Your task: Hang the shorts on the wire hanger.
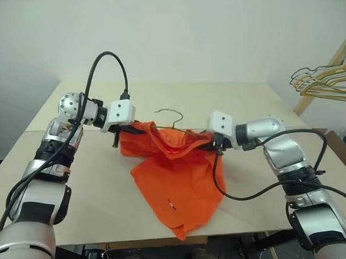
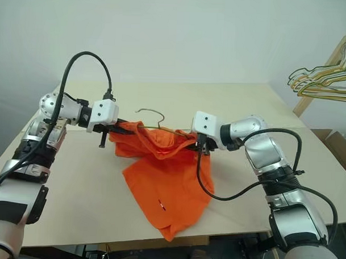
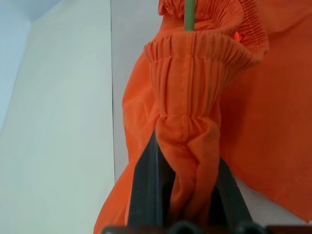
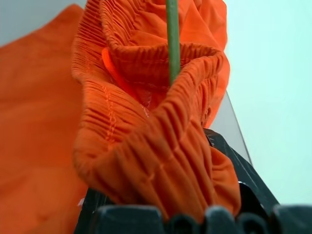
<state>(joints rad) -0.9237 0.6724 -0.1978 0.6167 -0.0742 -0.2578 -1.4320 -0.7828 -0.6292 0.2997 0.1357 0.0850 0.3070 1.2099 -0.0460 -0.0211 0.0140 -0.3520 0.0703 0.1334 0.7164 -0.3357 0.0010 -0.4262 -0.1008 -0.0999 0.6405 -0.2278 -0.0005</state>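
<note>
Between left jaws and right jaws, above the counter: shorts slung by the waistband.

Left jaws pressed almost together on a narrow gathered fold of the elastic. Right jaws set wider apart, packed with a thicker bunch of the same waistband.

Wire hanger running inside the waistband from one grip toward the other. Green wire emerging from the gathered opening in both wrist views. Hook standing up behind the fabric, about midway between the arms. Legs of the garment draped downward, lowest corner lying near the counter's front edge.

Step in hand, by judgement: seating the waistband across the hanger so the cloth carries on the wire. Best done by keeping the elastic taut and level between both grips. Ease one side only once the wire bears weight there. Avoid any twist that would tip the hook or let the cloth slide to one end.

Hidden by fabric: shoulders and lower bar of the hanger. Not discernible: whether either grip pinches wire along with cloth. Separate bunch of hangers at far right, cut off by the frame edge.
</note>
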